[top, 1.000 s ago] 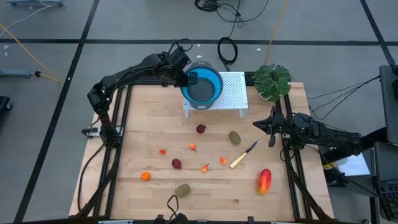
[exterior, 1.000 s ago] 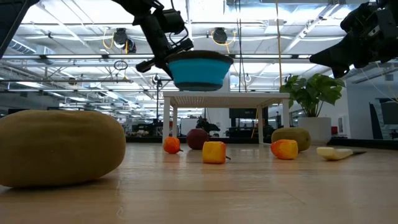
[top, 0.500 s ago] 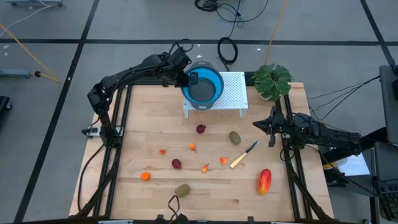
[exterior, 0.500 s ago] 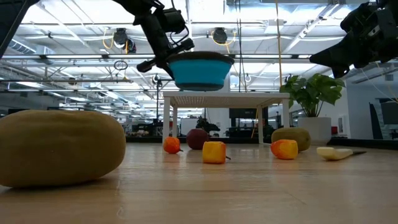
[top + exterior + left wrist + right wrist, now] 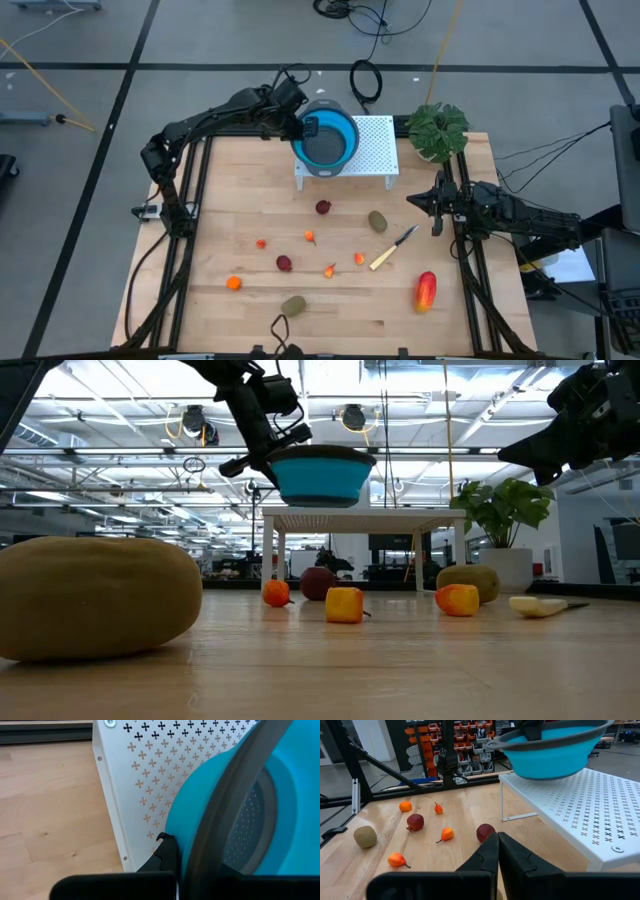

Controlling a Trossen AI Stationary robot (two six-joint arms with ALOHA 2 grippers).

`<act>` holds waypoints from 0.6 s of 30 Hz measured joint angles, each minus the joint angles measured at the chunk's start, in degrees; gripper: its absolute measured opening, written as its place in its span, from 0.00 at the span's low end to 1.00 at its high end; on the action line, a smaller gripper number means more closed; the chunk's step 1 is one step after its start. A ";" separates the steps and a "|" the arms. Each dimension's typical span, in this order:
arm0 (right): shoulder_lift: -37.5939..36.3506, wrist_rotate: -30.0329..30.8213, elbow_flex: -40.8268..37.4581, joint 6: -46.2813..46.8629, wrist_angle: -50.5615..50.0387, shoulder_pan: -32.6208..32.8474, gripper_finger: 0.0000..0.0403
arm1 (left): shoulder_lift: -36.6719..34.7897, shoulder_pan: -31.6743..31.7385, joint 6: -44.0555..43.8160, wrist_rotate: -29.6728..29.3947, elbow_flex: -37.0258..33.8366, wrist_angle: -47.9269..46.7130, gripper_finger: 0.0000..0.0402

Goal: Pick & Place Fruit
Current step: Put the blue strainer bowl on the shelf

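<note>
Left gripper (image 5: 303,125) was clamped on the rim of a blue bowl (image 5: 328,141), held above the white rack (image 5: 375,150). Right gripper (image 5: 412,200) hung closed and empty, nearer the fruit (image 5: 377,220), which lay scattered on the tabletop (image 5: 230,190) in front of the rack.

Counter (image 5: 250,215) is pale, smooth wood with visible grain. The white rack (image 5: 375,145) looks like matt perforated metal, the blue colander (image 5: 328,138) like soft matt plastic with a grey rim. Toy fruit (image 5: 426,290) has a slight plastic sheen.
</note>
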 joint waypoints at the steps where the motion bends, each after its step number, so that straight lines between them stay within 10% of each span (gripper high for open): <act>1: 0.00 0.00 0.01 0.00 0.00 0.00 0.01 | 0.00 -0.13 0.02 -0.05 0.00 0.03 0.00; 18: -0.02 0.00 0.02 0.04 0.02 0.00 0.01 | 0.00 -0.55 -0.05 0.34 0.00 -0.25 0.00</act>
